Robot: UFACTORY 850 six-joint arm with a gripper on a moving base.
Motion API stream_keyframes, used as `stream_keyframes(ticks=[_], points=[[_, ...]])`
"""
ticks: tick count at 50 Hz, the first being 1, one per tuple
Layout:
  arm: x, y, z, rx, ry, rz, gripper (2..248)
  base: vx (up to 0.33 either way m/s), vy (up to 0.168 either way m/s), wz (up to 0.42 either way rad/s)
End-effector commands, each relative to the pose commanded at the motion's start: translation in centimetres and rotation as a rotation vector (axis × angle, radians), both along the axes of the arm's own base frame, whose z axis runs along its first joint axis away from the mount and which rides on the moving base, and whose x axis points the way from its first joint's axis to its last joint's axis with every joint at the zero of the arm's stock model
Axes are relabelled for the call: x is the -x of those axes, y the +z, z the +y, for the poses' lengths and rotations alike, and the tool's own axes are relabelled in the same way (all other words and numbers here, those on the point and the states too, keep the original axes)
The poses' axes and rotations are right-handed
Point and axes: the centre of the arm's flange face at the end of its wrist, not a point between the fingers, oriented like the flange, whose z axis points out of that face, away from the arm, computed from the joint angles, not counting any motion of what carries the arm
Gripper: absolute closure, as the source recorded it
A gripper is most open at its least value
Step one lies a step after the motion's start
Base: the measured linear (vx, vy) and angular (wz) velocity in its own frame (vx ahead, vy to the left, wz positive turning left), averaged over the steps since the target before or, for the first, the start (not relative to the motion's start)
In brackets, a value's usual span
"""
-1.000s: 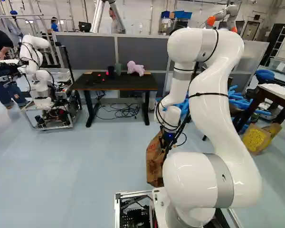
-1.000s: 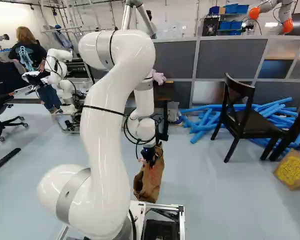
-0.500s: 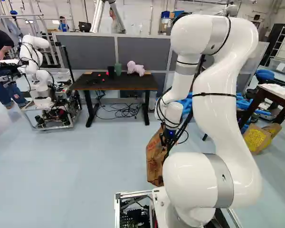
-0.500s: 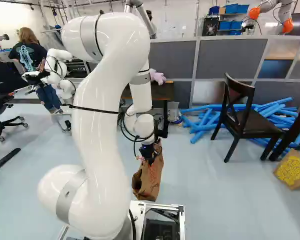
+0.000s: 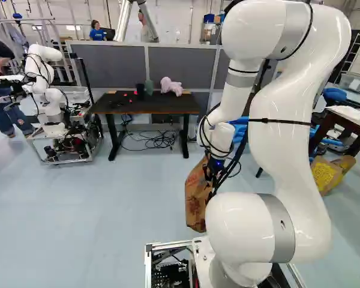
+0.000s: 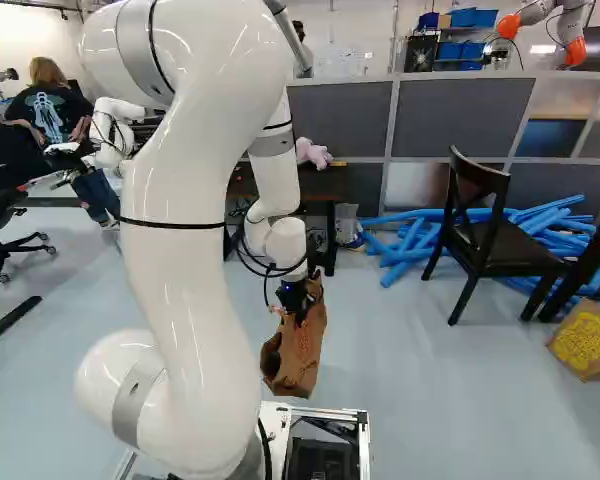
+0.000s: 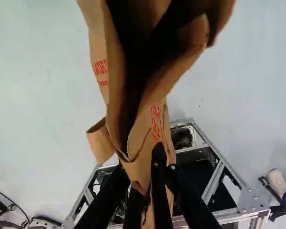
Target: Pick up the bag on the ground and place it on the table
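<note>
Your gripper (image 7: pixel 140 172) pinched the bag (image 6: pixel 298 348) by its rim; it hung, probably just off the floor (image 5: pixel 102 216). The lift was in hand; next you needed height to clear the table's (image 5: pixel 150 108) near edge.

Tool (image 6: pixel 300 316) holding brown bag (image 6: pixel 296 358), black chair (image 6: pixel 490 240)

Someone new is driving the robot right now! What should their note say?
Gripper: shut on the brown paper bag, near its open top.
Bag: hanging from the gripper; its bottom looks off the floor, but that's hard to be sure of.
Done: bag gripped.
Left: carry it to the table, probably the dark one ahead with the pink toy on it, set it down, then let go.
</note>
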Motion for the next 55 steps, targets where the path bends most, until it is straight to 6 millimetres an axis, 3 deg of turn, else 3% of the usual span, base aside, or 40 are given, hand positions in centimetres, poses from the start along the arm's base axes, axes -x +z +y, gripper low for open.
stream_keyframes(ticks=[55], points=[[1.4,8.4,-0.1,-0.008,-0.01,-0.047,229,0.0,0.0,0.0]])
